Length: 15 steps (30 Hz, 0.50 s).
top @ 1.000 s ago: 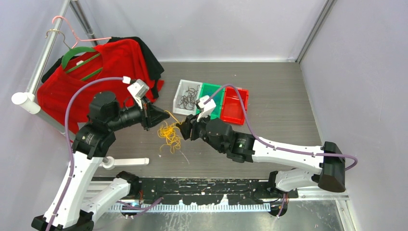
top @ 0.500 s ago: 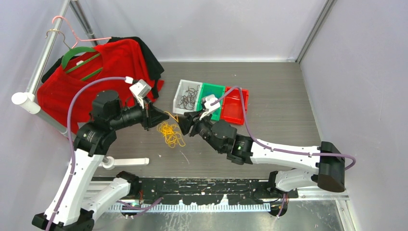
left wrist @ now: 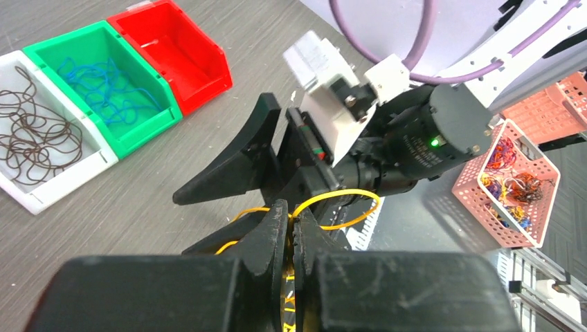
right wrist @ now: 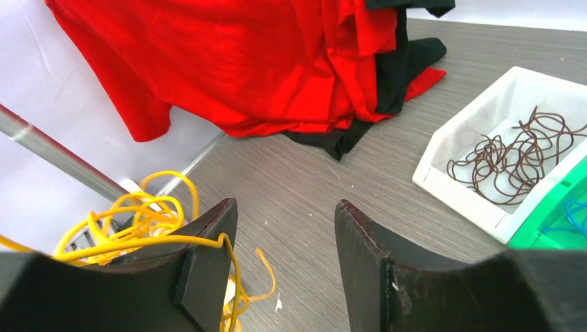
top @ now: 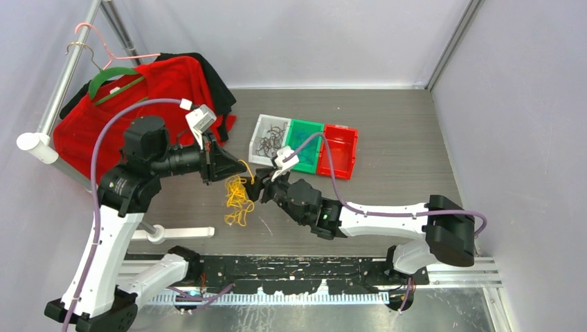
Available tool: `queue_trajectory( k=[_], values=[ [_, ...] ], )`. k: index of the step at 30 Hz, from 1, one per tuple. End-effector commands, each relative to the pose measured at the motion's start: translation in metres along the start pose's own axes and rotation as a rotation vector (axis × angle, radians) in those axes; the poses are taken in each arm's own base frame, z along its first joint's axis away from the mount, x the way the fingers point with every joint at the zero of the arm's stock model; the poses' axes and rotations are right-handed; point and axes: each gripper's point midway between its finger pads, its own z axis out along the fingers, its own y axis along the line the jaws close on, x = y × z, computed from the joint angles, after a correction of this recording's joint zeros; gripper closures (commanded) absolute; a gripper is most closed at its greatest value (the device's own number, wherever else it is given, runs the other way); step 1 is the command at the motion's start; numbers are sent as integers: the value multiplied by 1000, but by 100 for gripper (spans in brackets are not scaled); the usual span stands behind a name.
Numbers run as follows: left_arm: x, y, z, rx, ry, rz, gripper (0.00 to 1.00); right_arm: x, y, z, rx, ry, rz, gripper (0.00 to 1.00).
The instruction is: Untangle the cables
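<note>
A yellow tangle of cables [top: 237,197] hangs from my left gripper [top: 239,167], which is shut on a strand; in the left wrist view a yellow loop [left wrist: 346,195] sticks out past the closed gripper [left wrist: 292,218]. My right gripper [top: 257,190] stands open just right of the tangle. In the right wrist view the right gripper [right wrist: 285,228] holds nothing, though a yellow strand [right wrist: 138,216] drapes over its left finger [right wrist: 208,256]. Brown cables [right wrist: 512,155] lie in the white bin [top: 255,142]. Blue cables [left wrist: 104,86] lie in the green bin [top: 304,124].
A red bin [top: 336,158] stands right of the green one. A red shirt [top: 152,90] over black cloth hangs from a rail at the back left, near the left arm. A pink basket [left wrist: 512,183] of mixed cords shows beyond the table's near edge.
My right gripper has opened wider and slid left and nearer. The left gripper stays shut on the strand, and the tangle has swung slightly left.
</note>
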Motion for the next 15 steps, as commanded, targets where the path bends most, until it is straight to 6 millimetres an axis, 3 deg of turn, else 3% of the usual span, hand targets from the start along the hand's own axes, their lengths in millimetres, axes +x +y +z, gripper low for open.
queue_trajectory(
  k=[1, 5, 9, 15],
  values=[
    [-7, -17, -5, 70, 15, -18, 97, -10, -1, 3, 23, -77, 42, 41],
    [-15, -27, -11, 82, -5, -14, 97, 3, -16, 0, 69, -85, 55, 43],
    [-26, -37, -20, 85, -15, 12, 97, 3, -40, -11, 163, -98, 0, 61],
    [-38, -39, -33, 23, -12, 101, 98, -10, -90, -44, 354, -144, -113, 83]
  ],
)
